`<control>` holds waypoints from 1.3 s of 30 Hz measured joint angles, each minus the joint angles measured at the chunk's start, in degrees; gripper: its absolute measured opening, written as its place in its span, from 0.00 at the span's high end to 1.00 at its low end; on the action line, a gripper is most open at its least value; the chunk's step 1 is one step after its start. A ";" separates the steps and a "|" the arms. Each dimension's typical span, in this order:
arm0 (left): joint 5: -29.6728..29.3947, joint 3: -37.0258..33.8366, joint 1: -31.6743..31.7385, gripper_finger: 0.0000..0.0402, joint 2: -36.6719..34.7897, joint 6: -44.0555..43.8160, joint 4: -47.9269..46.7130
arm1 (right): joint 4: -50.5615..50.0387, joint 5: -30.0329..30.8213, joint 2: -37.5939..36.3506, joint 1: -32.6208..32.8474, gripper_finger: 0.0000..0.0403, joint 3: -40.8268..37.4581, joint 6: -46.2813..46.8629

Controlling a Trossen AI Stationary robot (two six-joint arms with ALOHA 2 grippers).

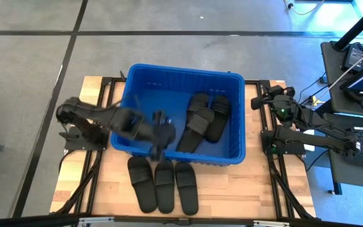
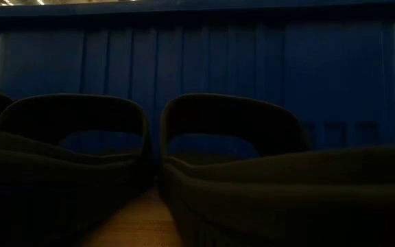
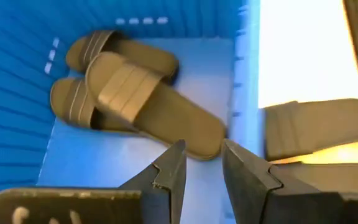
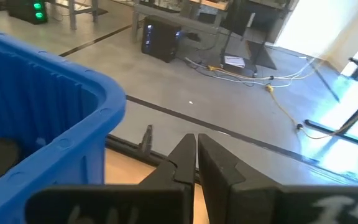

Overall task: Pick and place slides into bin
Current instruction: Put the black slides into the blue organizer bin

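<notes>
The blue bin point(image 1: 181, 77) stands at the table's middle. Three black slides point(image 3: 148, 106) lie piled on its floor toward its right side; they also show in the high view point(image 1: 200, 120). Three more slides point(image 1: 164, 184) lie side by side on the table in front of the bin, and two of them fill the low view point(image 2: 232, 144). My left gripper point(image 1: 159, 144) hangs over the bin's near wall, open and empty, with its fingers point(image 3: 169, 168) above the bin floor. My right gripper point(image 1: 259, 99) waits shut at the bin's right, over the table's far right part.
The bin's near wall point(image 3: 244, 93) runs just beside my left fingers, with the table slides point(image 3: 316, 130) beyond it. The bin's left half point(image 1: 147, 101) is bare floor. A desk with a laptop point(image 1: 358, 63) stands off the table's right side.
</notes>
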 joint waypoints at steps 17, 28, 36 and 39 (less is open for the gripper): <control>-6.71 -0.02 -21.12 0.76 10.34 -35.98 -12.73 | 0.02 -3.86 0.00 0.00 0.95 0.00 -0.38; 4.82 -0.04 -23.96 0.76 23.08 -42.53 -14.37 | 0.00 -3.85 0.00 0.00 0.95 0.00 -0.38; 5.68 -0.04 -23.96 0.76 26.89 -50.66 -14.66 | 0.02 -3.84 0.00 0.00 0.95 0.00 -0.40; 5.60 -0.04 -23.87 0.76 26.95 -50.40 -14.60 | 0.04 -3.84 0.02 0.00 0.95 0.00 -0.40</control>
